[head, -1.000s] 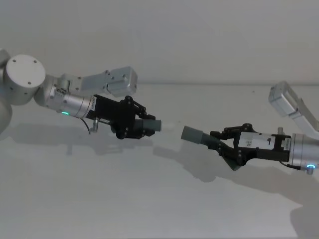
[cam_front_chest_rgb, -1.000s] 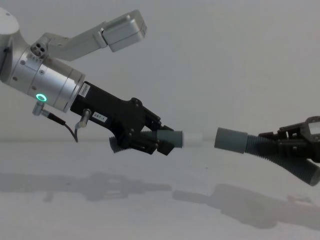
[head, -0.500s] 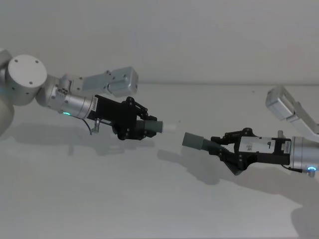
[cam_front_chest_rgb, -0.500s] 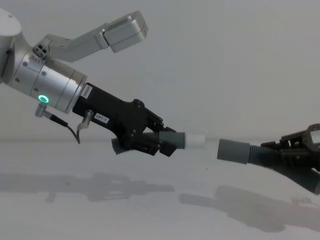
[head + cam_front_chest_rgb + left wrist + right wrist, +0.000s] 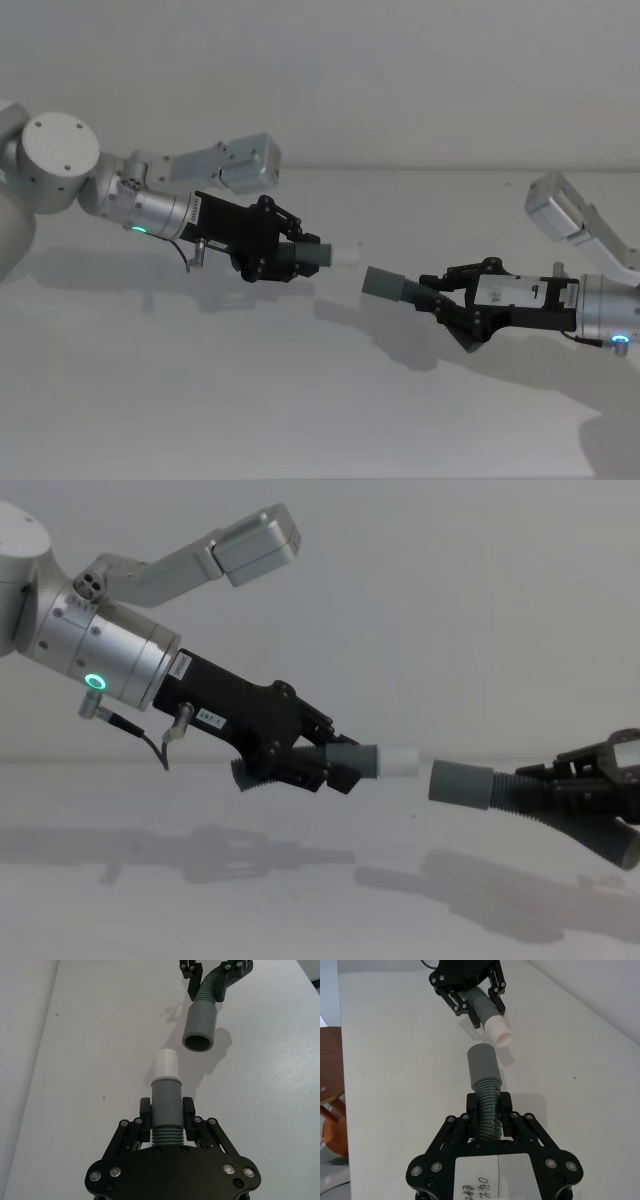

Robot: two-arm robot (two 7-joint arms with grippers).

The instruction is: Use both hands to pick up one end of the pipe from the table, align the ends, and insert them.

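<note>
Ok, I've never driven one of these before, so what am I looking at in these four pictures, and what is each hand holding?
This is a two-armed robot. Its head camera looks down on the white table; its chest camera looks across it from lower down; each wrist carries a camera looking along its own hand. The left hand is shut on a grey pipe piece ending in a whitish spigot tip. The right hand is shut on the other ribbed piece, whose open grey collar socket faces that tip. Both pieces are held above the table, with a small gap between the ends; they are not joined yet.

left pincer (image 5: 300,256) clamped, raised | right pincer (image 5: 432,292) clamped, raised, facing it
</note>
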